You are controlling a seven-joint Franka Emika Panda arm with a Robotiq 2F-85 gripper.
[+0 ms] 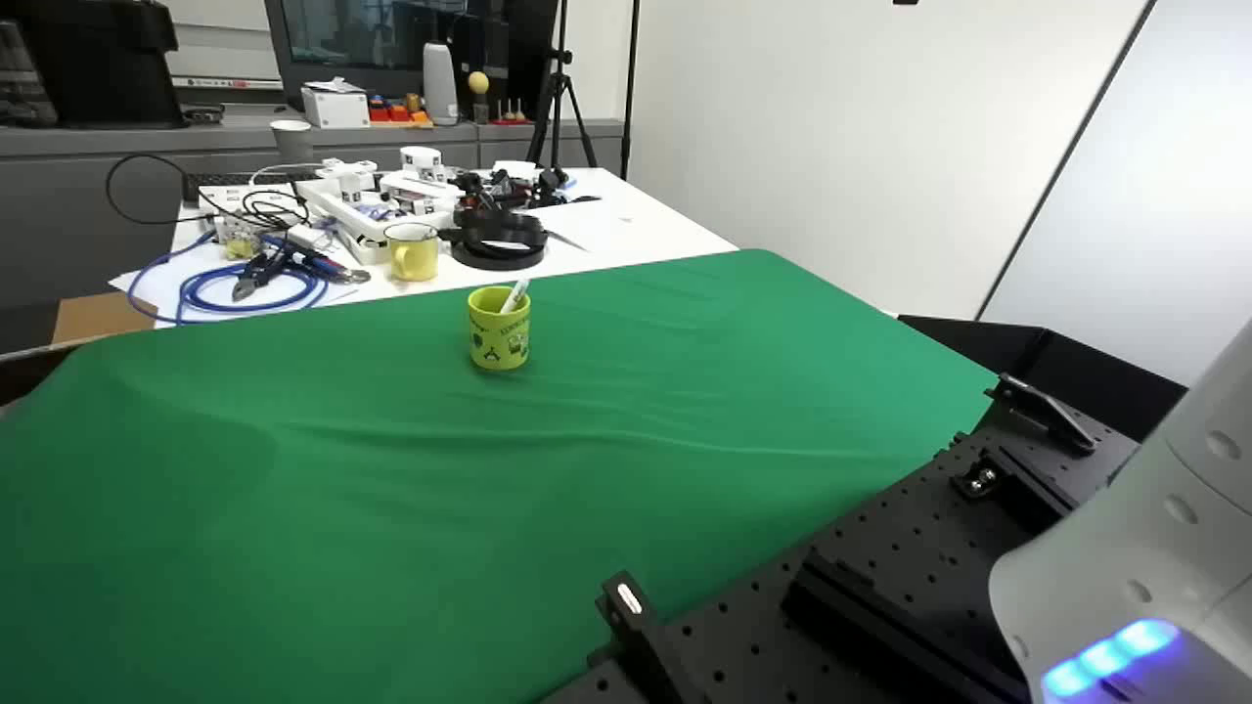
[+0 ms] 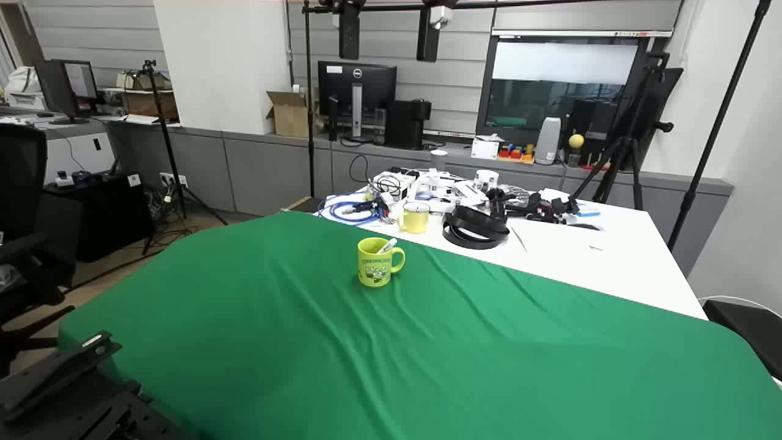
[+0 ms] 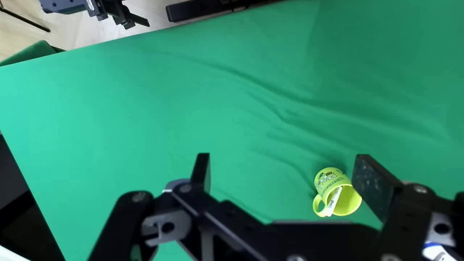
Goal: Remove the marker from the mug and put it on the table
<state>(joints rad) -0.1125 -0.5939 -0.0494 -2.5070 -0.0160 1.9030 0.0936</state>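
- The mug, yellow-green with dark print on its side, stands upright on the green tabletop, near the edge that meets the white tabletop.
- I can see the marker inside the mug: pale along its length, it leans at a slant, upper end poking over the rim on the handle side.
- Overhead hangs the end effector, its two fingers spread wide, well above the mug and well apart from it.
- Soft creases run across the green tabletop, a few of them right by the mug.
- Behind, on the white tabletop, I spot a yellow cup, some black bands and a coiled blue cable, beside a jumble of white and dark gear too tangled for me to sort out.
- Off by the black perforated plate, a blue light glows on the arm's white housing.
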